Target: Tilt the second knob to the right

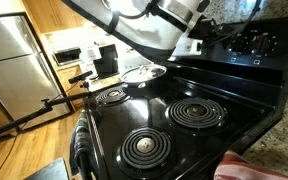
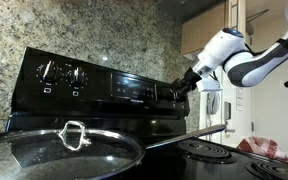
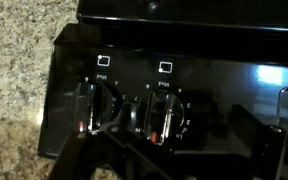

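Observation:
In the wrist view two black stove knobs sit on the black control panel: one to the left (image 3: pixel 96 105) and the second knob (image 3: pixel 162 115) near the centre, its pointer line running down to a small red mark. My gripper (image 3: pixel 179 140) faces this pair. Its dark fingers show only at the lower edge, spread to either side of the second knob and not closed on it. In both exterior views the gripper (image 2: pixel 184 86) (image 1: pixel 197 42) is up at the panel, and in the first these knobs show beside it.
Another pair of knobs (image 2: pixel 62 74) (image 1: pixel 256 42) sits at the panel's other end. A glass pot lid (image 2: pixel 64 150) (image 1: pixel 144 72) lies on the cooktop among coil burners (image 1: pixel 196 113). A red cloth (image 1: pixel 249 168) lies beside the stove. A granite wall stands behind.

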